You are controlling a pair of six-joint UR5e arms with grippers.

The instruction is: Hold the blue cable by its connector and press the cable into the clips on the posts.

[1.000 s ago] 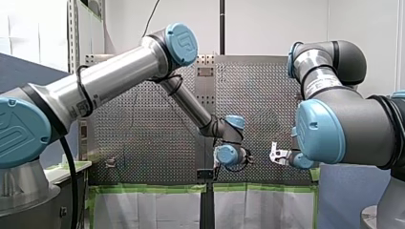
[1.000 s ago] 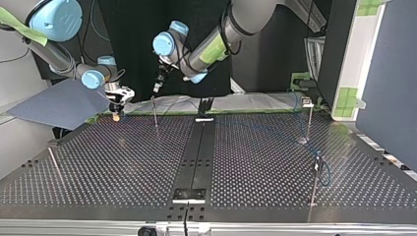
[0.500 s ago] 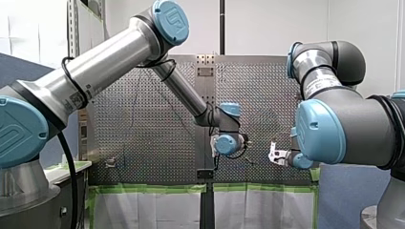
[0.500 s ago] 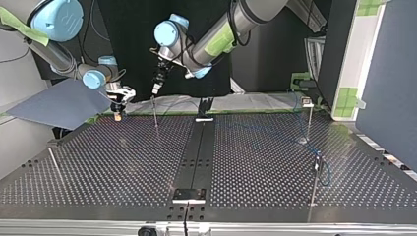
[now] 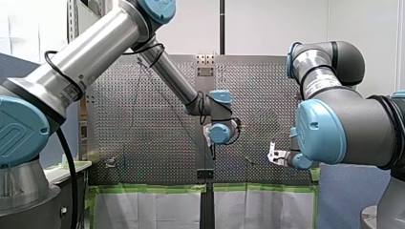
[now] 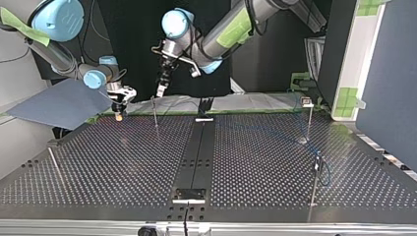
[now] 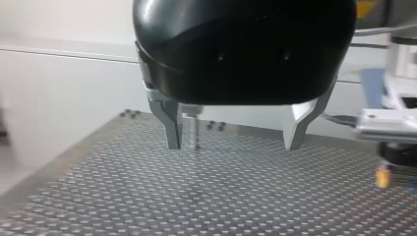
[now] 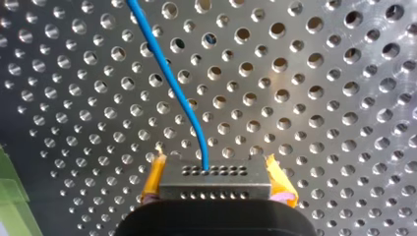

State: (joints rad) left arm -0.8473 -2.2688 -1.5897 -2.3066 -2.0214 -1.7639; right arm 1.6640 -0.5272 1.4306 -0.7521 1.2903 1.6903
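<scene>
While my right gripper [image 8: 215, 177] pinches the connector [image 8: 215, 186] between yellow pads, the blue cable [image 8: 167, 73] runs ahead of it over the perforated panel [image 8: 319, 105] | my left gripper [image 7: 235, 142]: fingers [image 7: 172, 129] spread, empty; a post [image 7: 191, 132] just inside one finger | judgement: left arm nearer that post; no cable shows on it

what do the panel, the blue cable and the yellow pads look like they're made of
The panel looks like metal, perhaps aluminium or steel: dull grey sheen and rows of drilled holes.
The blue cable seems to have a smooth, slightly glossy plastic jacket and bends in a soft curve.
The yellow pads beside the connector are probably rubber or tape: matte with ragged edges, though I can't be sure.
</scene>
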